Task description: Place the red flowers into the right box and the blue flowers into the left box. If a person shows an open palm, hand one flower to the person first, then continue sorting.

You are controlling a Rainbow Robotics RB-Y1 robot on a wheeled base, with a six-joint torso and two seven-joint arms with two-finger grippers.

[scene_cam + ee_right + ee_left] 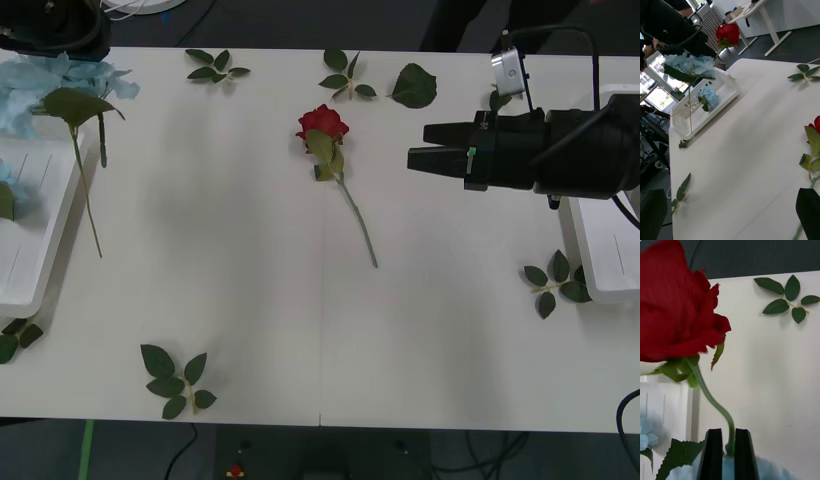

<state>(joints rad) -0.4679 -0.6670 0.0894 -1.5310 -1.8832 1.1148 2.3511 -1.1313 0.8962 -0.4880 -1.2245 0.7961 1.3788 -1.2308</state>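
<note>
Rose (pixel 322 122), velvety red on a thin curved stem, lay mid-table (pixel 250 300). Left gripper (pixel 728 450) pinched another rose (pixel 673 315) by its stem; right gripper (pixel 415 160), black fingers apart, hovered beside the first. Fluffy hydrangeas (pixel 690 63) overhung the white left box (pixel 720 97).
</note>
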